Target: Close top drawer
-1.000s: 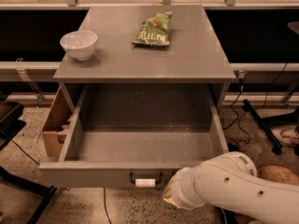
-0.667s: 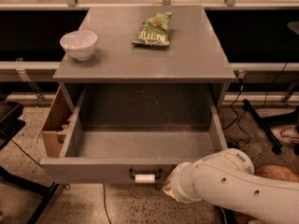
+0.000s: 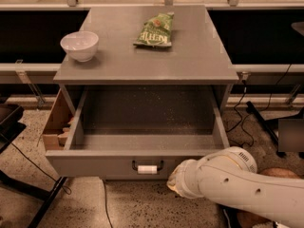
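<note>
The top drawer [image 3: 142, 122] of the grey cabinet stands wide open and is empty inside. Its flat grey front [image 3: 95, 166] faces me, with a small black handle wrapped in white tape [image 3: 147, 168]. My white arm [image 3: 237, 182] reaches in from the lower right, just below and in front of the drawer front. The gripper [image 3: 172, 183] is at the arm's left end, close to the right of the handle; its fingers are hidden behind the wrist.
A white bowl [image 3: 79, 45] and a green snack bag [image 3: 155, 31] lie on the cabinet top [image 3: 199, 56]. A wooden box [image 3: 56, 127] stands against the cabinet's left side. Cables and black stands lie on the speckled floor at left and right.
The drawer has slid slightly inward. My arm end has moved forward with it, toward the cabinet.
</note>
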You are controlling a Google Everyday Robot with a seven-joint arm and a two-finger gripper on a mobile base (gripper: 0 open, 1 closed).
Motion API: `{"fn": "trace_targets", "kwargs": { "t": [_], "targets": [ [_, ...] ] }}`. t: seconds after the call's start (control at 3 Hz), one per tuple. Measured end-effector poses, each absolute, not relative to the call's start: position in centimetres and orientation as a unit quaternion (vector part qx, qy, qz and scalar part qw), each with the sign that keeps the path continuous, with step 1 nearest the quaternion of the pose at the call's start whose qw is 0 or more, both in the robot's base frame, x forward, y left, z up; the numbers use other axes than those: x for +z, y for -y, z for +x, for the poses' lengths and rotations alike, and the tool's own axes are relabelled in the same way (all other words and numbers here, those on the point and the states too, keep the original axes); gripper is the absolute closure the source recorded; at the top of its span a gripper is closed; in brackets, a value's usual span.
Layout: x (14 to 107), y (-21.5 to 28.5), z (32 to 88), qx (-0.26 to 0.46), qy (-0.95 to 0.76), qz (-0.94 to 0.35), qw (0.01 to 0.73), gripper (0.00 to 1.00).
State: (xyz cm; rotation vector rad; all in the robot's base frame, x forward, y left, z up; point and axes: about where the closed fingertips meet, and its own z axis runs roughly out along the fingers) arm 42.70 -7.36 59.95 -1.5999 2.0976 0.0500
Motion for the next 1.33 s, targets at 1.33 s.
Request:
{"fn": "trace_targets", "kwargs": {
  "t": [1.33],
  "targets": [
    [58.9, 7.9, 51.4, -0.003, -0.756, -0.589, 0.284, 1.00]
  ]
}}
